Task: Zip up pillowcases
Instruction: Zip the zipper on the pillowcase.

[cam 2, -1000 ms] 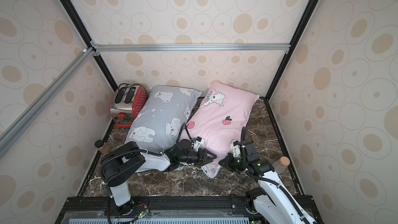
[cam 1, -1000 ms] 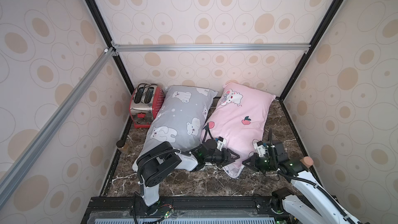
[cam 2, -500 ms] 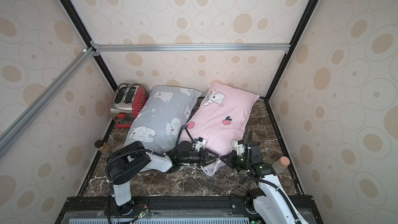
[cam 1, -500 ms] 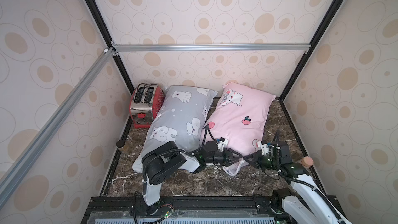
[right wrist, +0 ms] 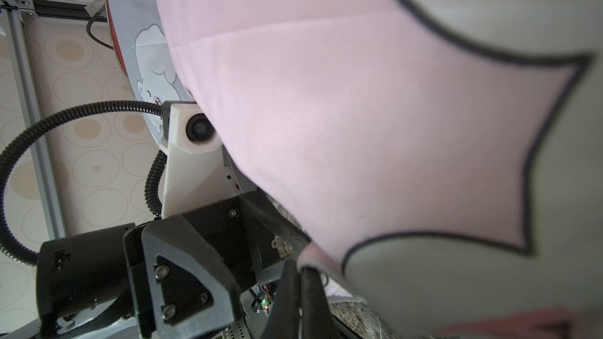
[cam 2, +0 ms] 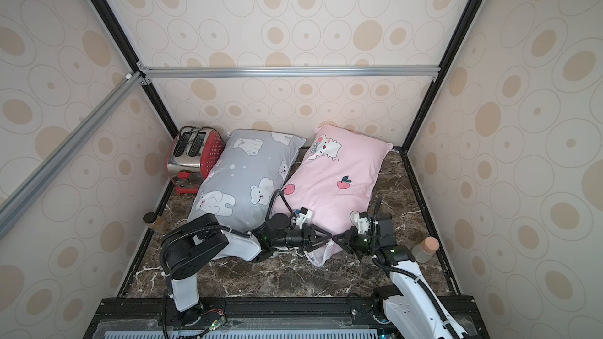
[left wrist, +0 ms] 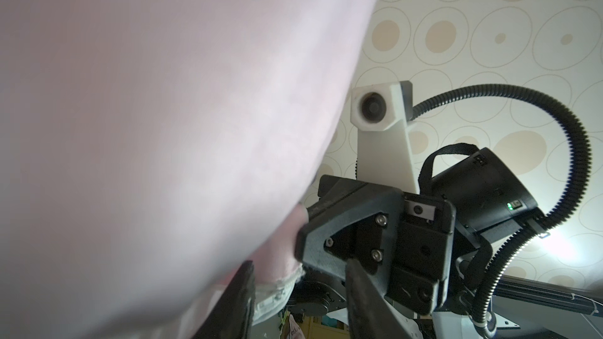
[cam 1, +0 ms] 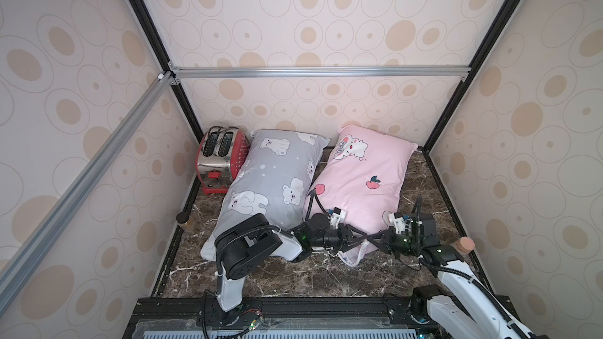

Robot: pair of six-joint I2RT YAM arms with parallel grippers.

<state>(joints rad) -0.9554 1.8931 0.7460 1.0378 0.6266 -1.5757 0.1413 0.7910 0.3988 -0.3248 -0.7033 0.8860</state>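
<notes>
Right claw (right wrist: pixel 298 272) pinches pink pillowcase (cam 1: pixel 362 174) hem; left claw (left wrist: pixel 297 273) stands half-open astride it.

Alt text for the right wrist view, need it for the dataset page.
Close-up of the right gripper shut on an edge of the pink pillowcase, whose fabric fills most of the frame. The left arm and its wrist camera face it, with the grey pillowcase behind.

Grey bear pillowcase (cam 1: pixel 270 177) lies just beside pink peach pillowcase (cam 1: pixel 362 180), both stuffed.
</notes>
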